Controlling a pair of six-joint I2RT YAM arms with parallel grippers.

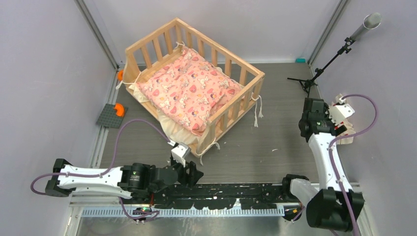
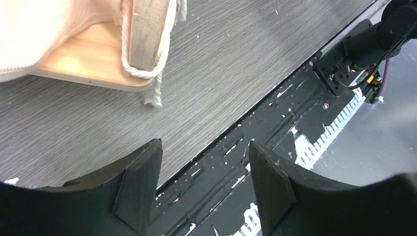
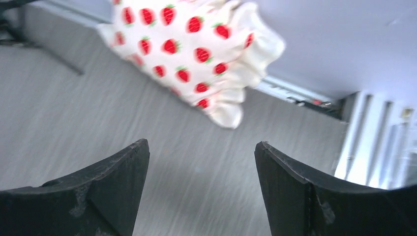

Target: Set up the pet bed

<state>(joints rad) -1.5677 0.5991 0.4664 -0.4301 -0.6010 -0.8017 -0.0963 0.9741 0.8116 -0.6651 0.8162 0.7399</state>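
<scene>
Top external: pet bed [image 1: 220,47] holds pink cushion [image 1: 189,88]; left claw [image 2: 204,147], right claw [image 3: 201,145] wide, empty.

right wrist: the pillow [image 3: 192,54] is blurred and cropped at the top; left wrist: the pet bed [image 2: 93,61] shows only a corner.

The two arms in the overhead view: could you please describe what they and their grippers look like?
Both the left arm and the right arm have white link shells with black joint housings and black bases. A mauve cable loops along each. The left gripper and right gripper have matt black, wedge-shaped fingers with scuffed edges.
</scene>
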